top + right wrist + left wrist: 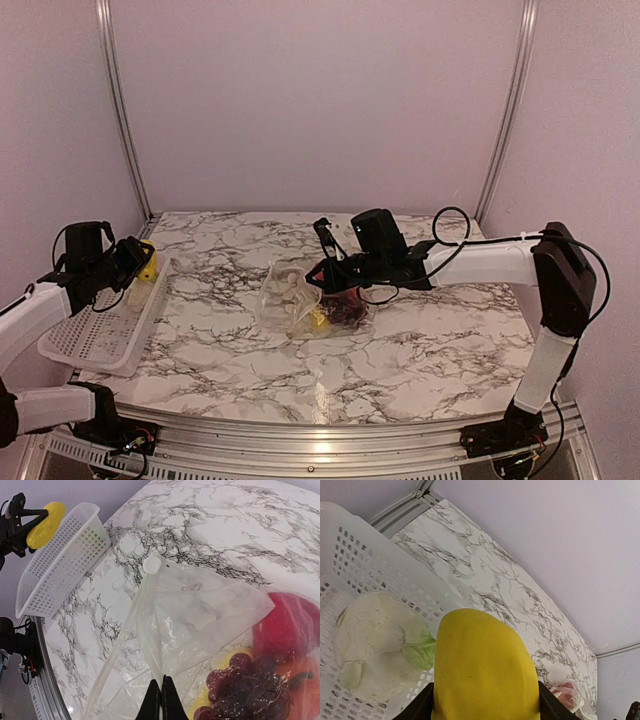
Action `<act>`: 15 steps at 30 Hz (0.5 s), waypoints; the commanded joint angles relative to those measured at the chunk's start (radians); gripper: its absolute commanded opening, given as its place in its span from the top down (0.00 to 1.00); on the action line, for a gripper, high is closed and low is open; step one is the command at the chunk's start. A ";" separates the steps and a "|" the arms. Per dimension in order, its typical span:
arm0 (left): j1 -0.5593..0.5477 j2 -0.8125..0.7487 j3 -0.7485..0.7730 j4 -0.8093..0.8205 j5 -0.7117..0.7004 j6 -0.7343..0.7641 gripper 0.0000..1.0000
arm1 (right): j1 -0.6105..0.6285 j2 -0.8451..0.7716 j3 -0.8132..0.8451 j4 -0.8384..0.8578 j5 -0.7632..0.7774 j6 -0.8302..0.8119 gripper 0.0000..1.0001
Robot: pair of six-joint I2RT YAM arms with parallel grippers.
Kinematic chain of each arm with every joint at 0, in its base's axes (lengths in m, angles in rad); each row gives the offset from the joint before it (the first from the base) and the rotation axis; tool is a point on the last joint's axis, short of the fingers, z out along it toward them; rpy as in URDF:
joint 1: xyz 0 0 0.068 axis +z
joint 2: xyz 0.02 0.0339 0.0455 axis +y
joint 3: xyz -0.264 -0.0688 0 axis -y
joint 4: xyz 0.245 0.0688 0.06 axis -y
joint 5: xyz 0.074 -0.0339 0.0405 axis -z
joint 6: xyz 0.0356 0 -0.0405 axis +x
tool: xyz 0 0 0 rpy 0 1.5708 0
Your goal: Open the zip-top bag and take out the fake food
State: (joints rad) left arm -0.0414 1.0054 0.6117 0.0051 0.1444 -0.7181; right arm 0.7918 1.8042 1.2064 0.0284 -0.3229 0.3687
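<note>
The clear zip-top bag (296,300) lies mid-table, its zip edge toward the left. In the right wrist view the bag (200,615) holds a dark grape bunch (250,690), a red round piece (290,625), an orange piece (305,680) and a bit of yellow (202,702). My right gripper (322,272) is shut on a fold of the bag's plastic (161,700). My left gripper (138,262) is shut on a yellow fake food piece (485,665) and holds it above the white basket (380,570). A cream-white lump with green leaves (375,640) lies in the basket.
The white lattice basket (100,330) stands at the table's left edge, also in the right wrist view (65,565). Metal frame posts (120,110) rise at the back corners. The right arm (480,262) stretches across the right half of the marble top.
</note>
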 commanded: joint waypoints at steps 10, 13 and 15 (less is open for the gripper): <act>0.269 0.084 -0.019 -0.132 -0.182 0.171 0.41 | -0.009 -0.010 -0.001 0.015 -0.013 -0.015 1.00; 0.291 0.113 -0.021 -0.114 -0.207 0.195 0.41 | -0.009 -0.006 0.006 0.015 -0.019 -0.012 1.00; 0.306 0.137 -0.013 -0.106 -0.220 0.210 0.41 | -0.009 -0.003 0.010 0.017 -0.025 -0.013 1.00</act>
State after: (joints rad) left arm 0.2363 1.1057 0.5873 -0.0956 -0.0074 -0.5735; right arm 0.7918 1.8042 1.2060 0.0296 -0.3325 0.3656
